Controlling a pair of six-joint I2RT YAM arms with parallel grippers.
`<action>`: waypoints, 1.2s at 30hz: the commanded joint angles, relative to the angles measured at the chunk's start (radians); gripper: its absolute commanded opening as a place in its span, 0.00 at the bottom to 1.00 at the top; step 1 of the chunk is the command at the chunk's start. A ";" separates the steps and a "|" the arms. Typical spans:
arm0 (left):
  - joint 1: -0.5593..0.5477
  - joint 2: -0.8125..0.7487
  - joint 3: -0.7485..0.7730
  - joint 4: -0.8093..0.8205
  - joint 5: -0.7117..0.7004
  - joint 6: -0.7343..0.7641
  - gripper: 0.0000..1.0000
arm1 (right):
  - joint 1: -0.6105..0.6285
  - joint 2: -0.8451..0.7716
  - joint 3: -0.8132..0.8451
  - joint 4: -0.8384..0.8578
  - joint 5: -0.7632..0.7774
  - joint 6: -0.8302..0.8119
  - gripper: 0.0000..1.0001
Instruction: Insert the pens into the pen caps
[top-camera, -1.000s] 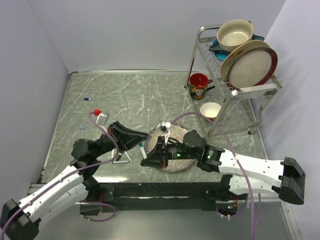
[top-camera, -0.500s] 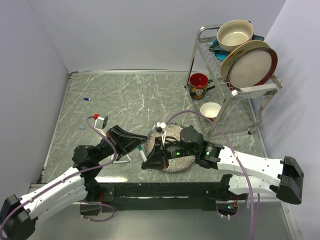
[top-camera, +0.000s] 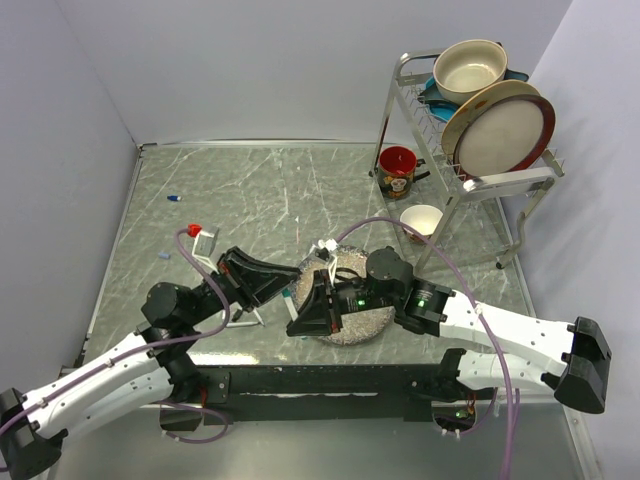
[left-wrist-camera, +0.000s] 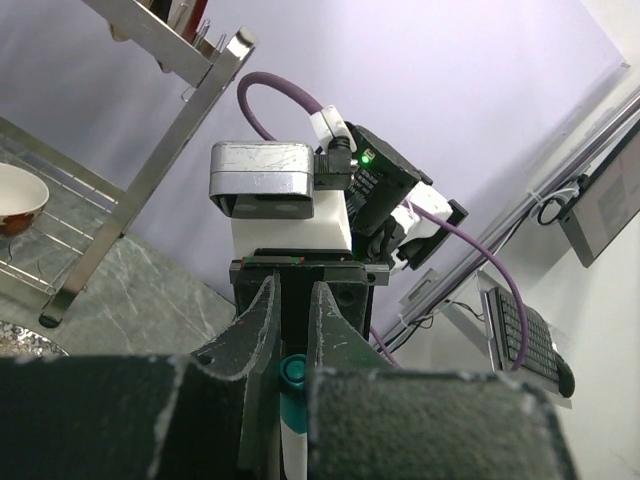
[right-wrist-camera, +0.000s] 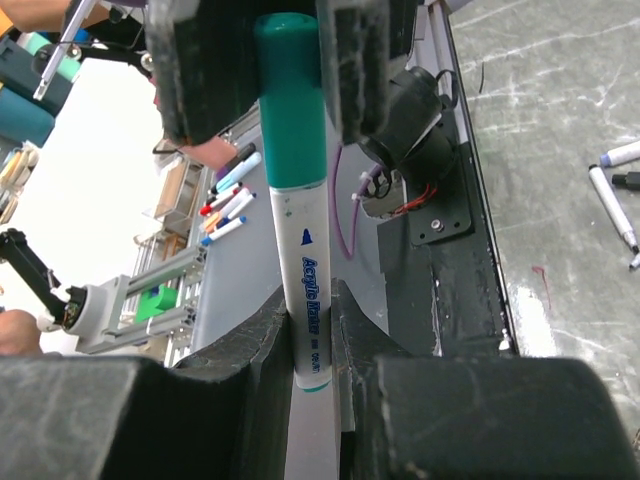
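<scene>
The pen (right-wrist-camera: 305, 290) hangs between the two arms, above the bench (top-camera: 260, 190) at the left rim of the speckled plate (top-camera: 372, 326). The right pincer (right-wrist-camera: 308, 308) is clamped on the lower part of the white barrel, with the printed lettering just above its fingers. The teal cap (right-wrist-camera: 290, 100) sits on the pen's far end and lies between the pads of the left pincer (left-wrist-camera: 291, 305), which is drawn together on it. The two pincers face each other nearly tip to tip, crosswise to the pen.

Seen from above, the right arm lies across the plate and hides much of it. Two loose white pens (right-wrist-camera: 612, 205) lie on the bench beside the left arm's base. A small blue cap (top-camera: 173, 198) lies toward the far left. A red mug (top-camera: 398, 170) and a white cup (top-camera: 421, 220) stand by the foot of the dish rack (top-camera: 420, 75) at the right, which holds a bowl and plates.
</scene>
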 joint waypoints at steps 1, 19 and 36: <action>-0.096 0.019 -0.096 -0.286 0.345 -0.022 0.01 | -0.101 -0.059 0.158 0.340 0.268 0.010 0.00; -0.166 -0.012 0.032 -0.519 0.120 0.031 0.01 | -0.121 0.043 0.233 0.346 0.206 0.003 0.00; -0.132 0.218 0.611 -0.880 -0.332 0.358 0.01 | -0.118 -0.281 -0.130 0.093 0.112 -0.050 0.66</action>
